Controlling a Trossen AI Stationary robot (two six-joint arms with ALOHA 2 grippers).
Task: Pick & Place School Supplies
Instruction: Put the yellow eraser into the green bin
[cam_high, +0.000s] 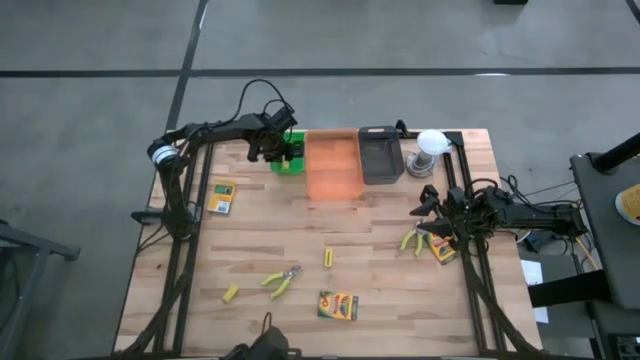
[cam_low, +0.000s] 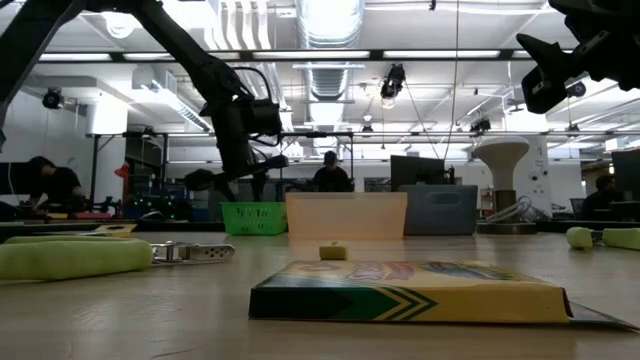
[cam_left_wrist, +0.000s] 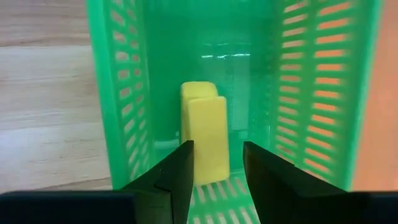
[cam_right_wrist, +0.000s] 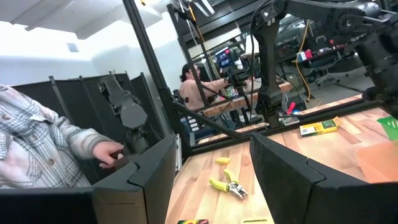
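Your left gripper (cam_left_wrist: 214, 165) is hanging over the slotted green plastic tray (cam_left_wrist: 124, 93), its fingers standing apart and gripping nothing. Directly ahead of them, a short yellow block (cam_left_wrist: 208, 140) is lying in that tray; it is half hiding a second one behind it, and its near end shows between the fingers. Your right gripper (cam_right_wrist: 211, 168) is waiting with its fingers spread wide and empty, yellow-handled pliers (cam_right_wrist: 228, 186) lying on the wooden table (cam_right_wrist: 298, 155) beyond them.
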